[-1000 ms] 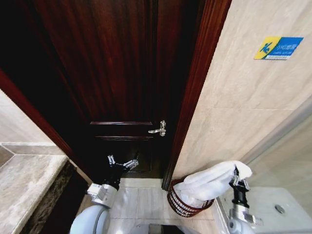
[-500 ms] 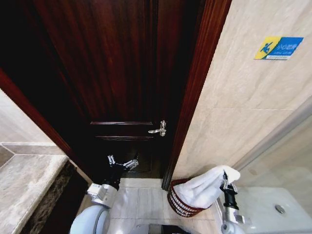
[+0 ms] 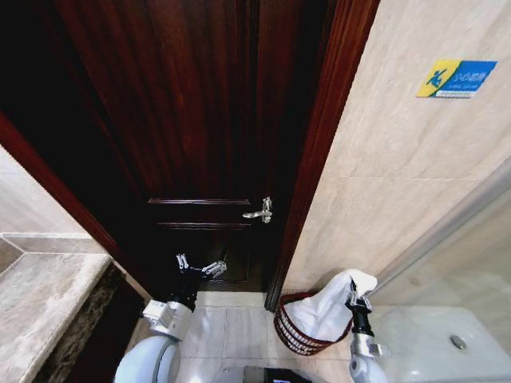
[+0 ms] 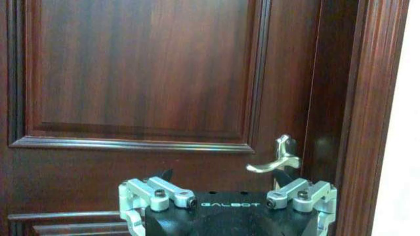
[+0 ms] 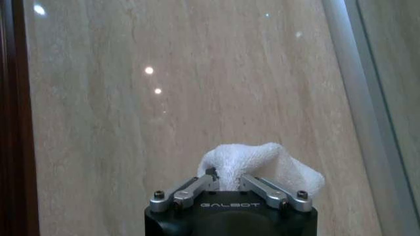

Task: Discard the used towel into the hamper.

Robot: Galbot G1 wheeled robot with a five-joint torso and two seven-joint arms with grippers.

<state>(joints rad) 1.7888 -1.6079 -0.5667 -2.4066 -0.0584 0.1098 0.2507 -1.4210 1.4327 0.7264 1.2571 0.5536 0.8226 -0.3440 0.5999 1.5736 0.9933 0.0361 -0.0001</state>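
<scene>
Towel [image 3: 331, 307] now lower, lower right of frame, its tail inside hamper [image 3: 297, 335]; right claw [image 3: 356, 302] pinching its top. Left claw [image 3: 200, 266] spread, idle by door. Release looks near.

door [image 3: 192, 120]: dark red-brown wood, panelled, shut | door handle [image 3: 261, 211]: silver lever near the door's right edge | door frame [image 3: 319, 152]: same dark wood, right of the door | wall [image 3: 399, 183]: beige stone tiles, right of the door frame | sign [image 3: 455, 78]: blue and yellow, high on the wall | surface [image 3: 40, 307]: grey marble, left of the door, low
</scene>
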